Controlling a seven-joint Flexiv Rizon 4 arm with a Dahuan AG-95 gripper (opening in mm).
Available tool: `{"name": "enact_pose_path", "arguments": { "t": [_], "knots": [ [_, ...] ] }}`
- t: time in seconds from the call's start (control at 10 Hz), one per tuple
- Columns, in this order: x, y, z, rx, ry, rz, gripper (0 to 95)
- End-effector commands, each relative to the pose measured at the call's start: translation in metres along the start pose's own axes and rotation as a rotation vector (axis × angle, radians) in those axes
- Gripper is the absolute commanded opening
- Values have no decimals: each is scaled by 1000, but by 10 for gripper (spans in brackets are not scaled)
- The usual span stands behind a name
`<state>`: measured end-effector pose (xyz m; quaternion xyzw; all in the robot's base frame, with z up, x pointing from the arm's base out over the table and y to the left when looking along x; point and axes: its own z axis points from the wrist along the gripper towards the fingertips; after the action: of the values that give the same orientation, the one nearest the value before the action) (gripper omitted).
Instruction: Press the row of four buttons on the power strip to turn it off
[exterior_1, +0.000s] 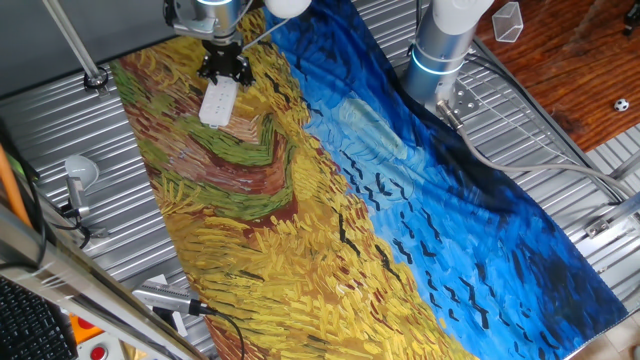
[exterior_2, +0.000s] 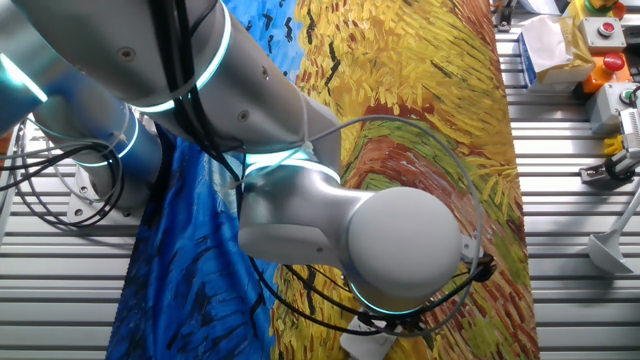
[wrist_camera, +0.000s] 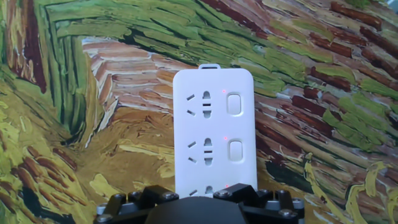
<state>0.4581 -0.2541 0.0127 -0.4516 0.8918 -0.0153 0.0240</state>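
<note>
Painted cloth covers my counter (exterior_1: 560, 170): thick yellow, green and rust brushstrokes on one half, blue with black bird marks on the other, laid over ribbed grey metal.

Nearest in the hand view, the black hand (wrist_camera: 200, 208) fills the bottom edge, a dark body studded with small screw heads. I cannot tell from any view whether its fingers are apart or together; no fingertips show clearly.

Just beyond it lies the power strip (wrist_camera: 213, 134), flat on the yellow-green part of the cloth, its near end running under the hand. Smooth white plastic, rounded corners, a small tab at the far end. I see no brand or lettering on it. Sockets sit in a line down its face, each with slanted and straight slots. Beside each socket is one of the buttons (wrist_camera: 234, 104), a pale rounded rectangle; two show in full, with a small red dot near each, and a third red dot just at the hand's edge. The rest of the row is hidden.

In one fixed view the hand (exterior_1: 223, 68) hangs over the strip's (exterior_1: 218, 102) far end, close to the cloth's upper corner. The strip looks small and white there, buttons too tiny to make out.

In the other fixed view the grey arm (exterior_2: 330, 215) with its lit cyan rings blocks much of the view.
</note>
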Motion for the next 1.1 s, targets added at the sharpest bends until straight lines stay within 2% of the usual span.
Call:
{"name": "enact_pose_path", "arguments": {
  "t": [0.1, 0.3, 0.5, 0.9, 1.1],
  "knots": [
    [0, 0, -13, -6, 5, -1, 760],
    [-2, 1, -25, -9, 10, 3, 760],
    [-7, 1, -27, -14, 9, 10, 760],
    [-36, 0, -26, -19, 12, 29, 760],
    [-46, 3, -23, -19, 14, 46, 760]
  ]
}}
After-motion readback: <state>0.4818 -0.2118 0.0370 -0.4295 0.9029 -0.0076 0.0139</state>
